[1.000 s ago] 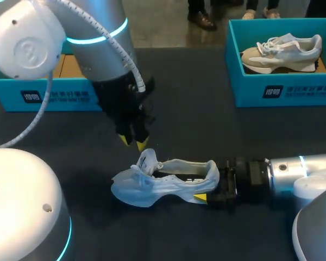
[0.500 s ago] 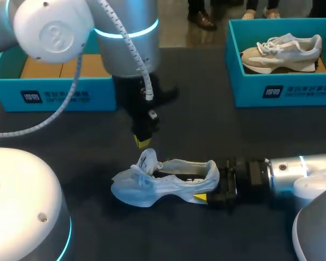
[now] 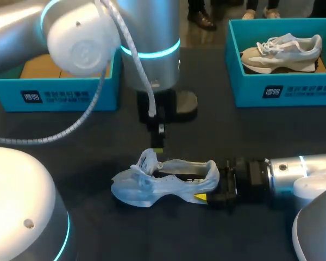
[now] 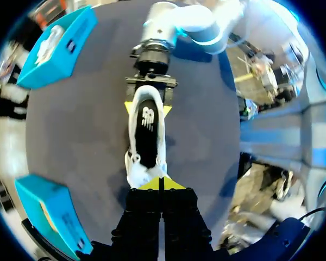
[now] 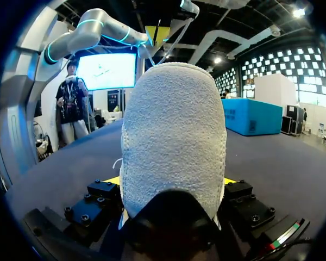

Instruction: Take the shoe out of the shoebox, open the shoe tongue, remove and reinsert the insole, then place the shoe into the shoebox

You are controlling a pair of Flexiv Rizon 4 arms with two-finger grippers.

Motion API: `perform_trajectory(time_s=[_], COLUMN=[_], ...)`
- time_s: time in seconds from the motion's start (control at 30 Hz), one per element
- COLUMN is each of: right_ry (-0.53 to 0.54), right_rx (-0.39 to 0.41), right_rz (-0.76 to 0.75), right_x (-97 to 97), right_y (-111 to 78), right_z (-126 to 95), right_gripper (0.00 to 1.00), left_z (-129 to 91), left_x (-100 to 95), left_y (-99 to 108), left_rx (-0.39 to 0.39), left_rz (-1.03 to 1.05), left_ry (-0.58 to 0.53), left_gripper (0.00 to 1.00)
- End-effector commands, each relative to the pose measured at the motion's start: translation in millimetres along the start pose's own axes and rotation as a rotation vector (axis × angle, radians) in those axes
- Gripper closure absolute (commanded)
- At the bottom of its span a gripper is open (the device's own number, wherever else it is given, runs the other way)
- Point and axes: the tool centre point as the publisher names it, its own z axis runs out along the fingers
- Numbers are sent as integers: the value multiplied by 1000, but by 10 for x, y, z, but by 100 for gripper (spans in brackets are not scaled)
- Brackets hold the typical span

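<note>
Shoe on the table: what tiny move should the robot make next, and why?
Probably keep the left pincer shut and lower it toward the shoe's opening. Its tips are shut and hover just above the tongue, gripping nothing, while the right pincer clamps the heel of the shoe, holding it steady. The insole lies inside.

The left arm [image 3: 146, 27] is showing silver casing, a glowing cyan ring [image 3: 152, 53] and a white coiled cable [image 3: 76, 126] trailing toward eight o'clock; the right arm [image 3: 299, 168] is carrying black screw-studded blocks [image 5: 92, 209].
</note>
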Motion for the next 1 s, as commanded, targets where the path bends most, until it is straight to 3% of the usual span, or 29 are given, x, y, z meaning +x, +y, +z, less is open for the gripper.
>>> perform_trajectory(time_s=[0.03,0.43,0.7,1.0], right_ry=[-4,-4,-4,-4], right_rx=[2,2,2,2], right_rz=[0,0,0,0], right_x=[-1,-1,-1,-1], right_y=[-14,-14,-14,-14], right_z=[2,2,2,2], right_gripper=[100,100,100,100], left_z=[324,324,686,943], left_x=[-28,-28,-310,-367], left_y=[-55,-55,-293,-397], left_rx=[-17,-17,31,69], left_rz=[67,67,116,132], left_ry=[-36,-36,13,37], left_gripper=[100,100,100,100])
